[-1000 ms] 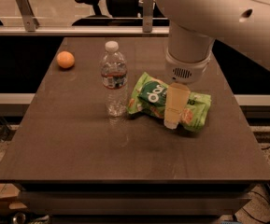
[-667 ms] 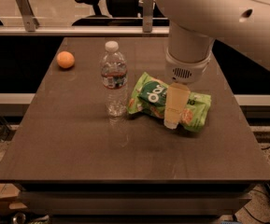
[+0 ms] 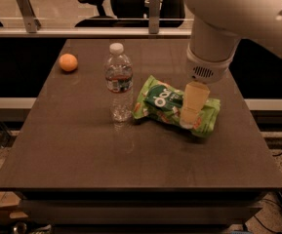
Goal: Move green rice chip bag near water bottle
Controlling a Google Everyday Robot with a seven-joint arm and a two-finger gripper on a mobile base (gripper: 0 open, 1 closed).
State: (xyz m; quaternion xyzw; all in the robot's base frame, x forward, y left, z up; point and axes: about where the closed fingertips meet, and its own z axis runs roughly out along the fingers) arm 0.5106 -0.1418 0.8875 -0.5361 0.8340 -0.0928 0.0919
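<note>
Only the arm has visibly moved since the earlier frame: the table (image 3: 82, 155) carries the same layout. The white arm (image 3: 228, 13) reaches down, and the gripper (image 3: 188, 118) hovers over the right half of the green rice chip bag (image 3: 160, 101); it is open, not clamped on the bag. The bag lies flat under it, its left end just beside the upright water bottle (image 3: 119, 82). Far left of the gripper, behind, sits an orange (image 3: 68, 62).
</note>
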